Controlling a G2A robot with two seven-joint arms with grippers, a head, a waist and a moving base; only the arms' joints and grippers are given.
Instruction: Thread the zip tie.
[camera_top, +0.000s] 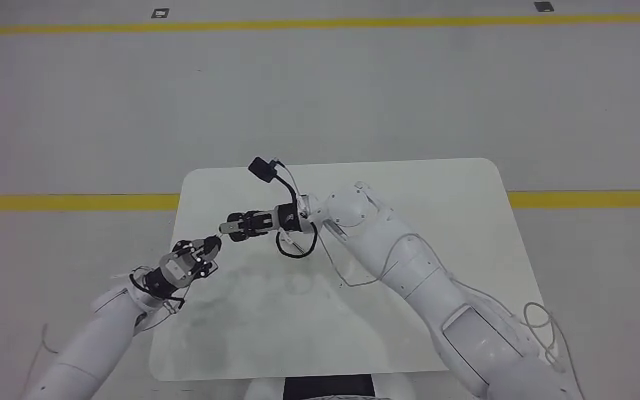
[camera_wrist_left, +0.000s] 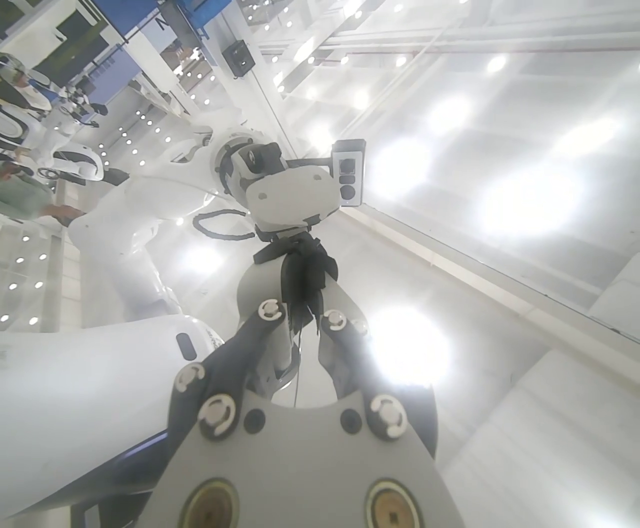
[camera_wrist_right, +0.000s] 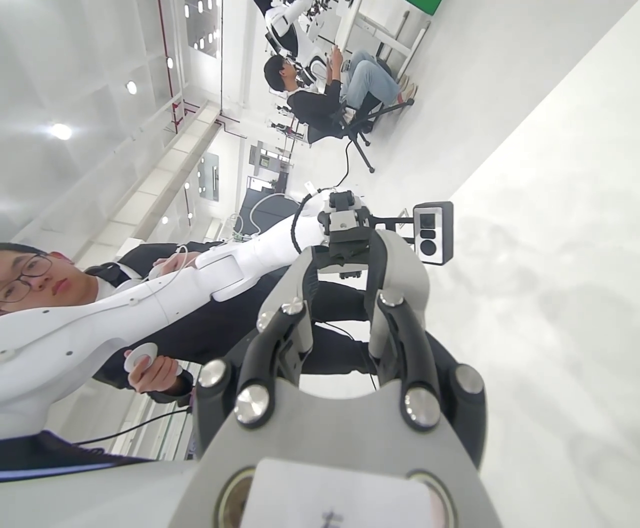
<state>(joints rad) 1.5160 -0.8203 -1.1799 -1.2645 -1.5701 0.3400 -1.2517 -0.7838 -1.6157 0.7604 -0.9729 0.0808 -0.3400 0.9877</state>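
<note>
Hand-over step: our left gripper (camera_top: 214, 244) clamps the zip tie (camera_wrist_left: 298, 350); our right gripper (camera_top: 226, 228), jaws apart, faces it tip-to-tip. We judge it must next take the free end.

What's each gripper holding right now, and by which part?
The left gripper pinches a thin black zip tie at its fingertips, strap trailing toward its palm; which end, I cannot tell. Right gripper: cannot tell.

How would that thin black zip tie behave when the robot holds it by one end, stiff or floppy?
Probably springy, not limp: the zip tie runs as a nearly straight thin line back from the left gripper. Likely very light, being so slim. It may slip or twist easily.
</note>
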